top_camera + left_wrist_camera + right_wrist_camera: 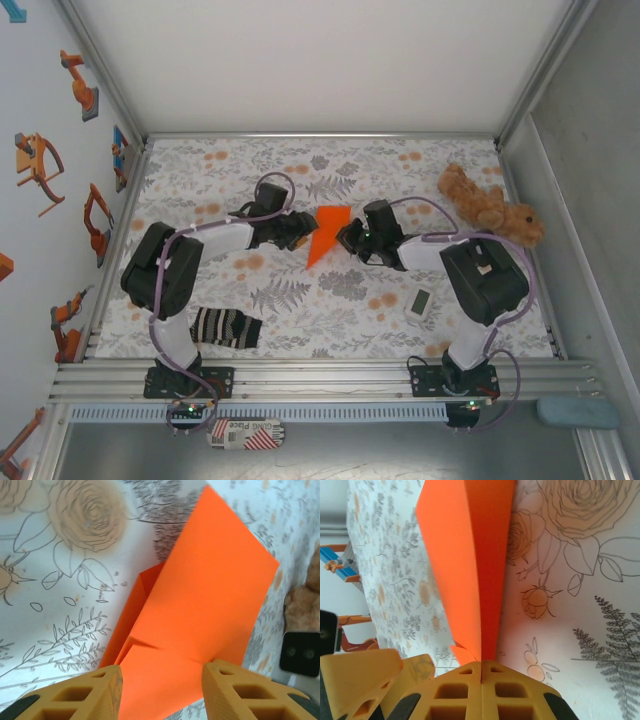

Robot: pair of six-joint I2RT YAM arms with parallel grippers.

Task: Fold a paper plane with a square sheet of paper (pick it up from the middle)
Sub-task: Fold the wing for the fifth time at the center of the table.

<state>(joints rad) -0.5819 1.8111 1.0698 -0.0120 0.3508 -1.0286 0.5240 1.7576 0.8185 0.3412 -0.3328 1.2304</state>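
The square sheet of paper (326, 234), bright orange and folded into a pointed wedge with its tip toward the near side, sits mid-table between both grippers. My right gripper (347, 238) is shut on its right edge. In the right wrist view the two fingers (481, 667) meet on the creased fold of the paper (470, 565), which stands on edge with its layers splayed. My left gripper (299, 233) is at the paper's left side and is open. In the left wrist view its fingertips (161, 680) stand apart with the paper (200, 605) lying between and beyond them.
A brown plush toy (490, 205) lies at the back right. A striped black-and-white sock (225, 327) lies front left by the left arm's base. A small white device (420, 303) lies near the right arm. Metal frame rails border the floral table cover (200, 190).
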